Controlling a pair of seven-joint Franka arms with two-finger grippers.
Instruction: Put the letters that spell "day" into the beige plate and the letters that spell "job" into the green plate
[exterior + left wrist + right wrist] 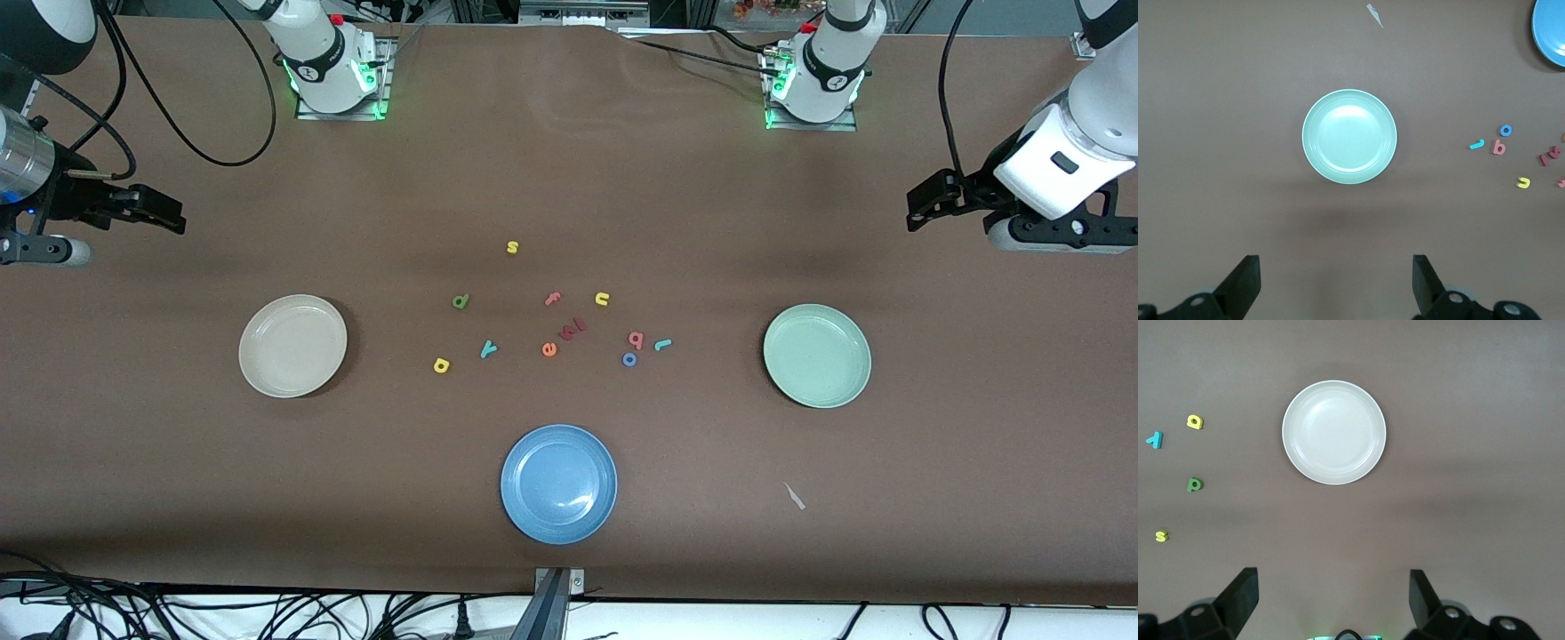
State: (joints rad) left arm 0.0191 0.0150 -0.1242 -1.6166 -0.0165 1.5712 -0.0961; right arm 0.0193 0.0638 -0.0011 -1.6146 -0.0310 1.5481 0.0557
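Observation:
The beige plate (292,345) (1334,432) lies bare toward the right arm's end, the green plate (817,355) (1349,136) bare toward the left arm's end. Between them are scattered the green "d" (460,301), yellow "a" (441,364) and teal "y" (487,348), then the teal "j" (662,344), blue "o" (629,359) and pinkish "b" (636,338). My left gripper (925,206) (1336,283) hangs open and holds nothing over the table's left-arm end. At the right-arm end my right gripper (169,213) (1333,600) is likewise open with nothing in it.
A blue plate (558,483) sits nearer the front camera than the letters. Other letters lie among them: yellow "s" (512,247), pink "f" (553,299), yellow "u" (602,300), orange "e" (549,349), dark red pieces (573,329). A pale scrap (794,496) lies beside the blue plate.

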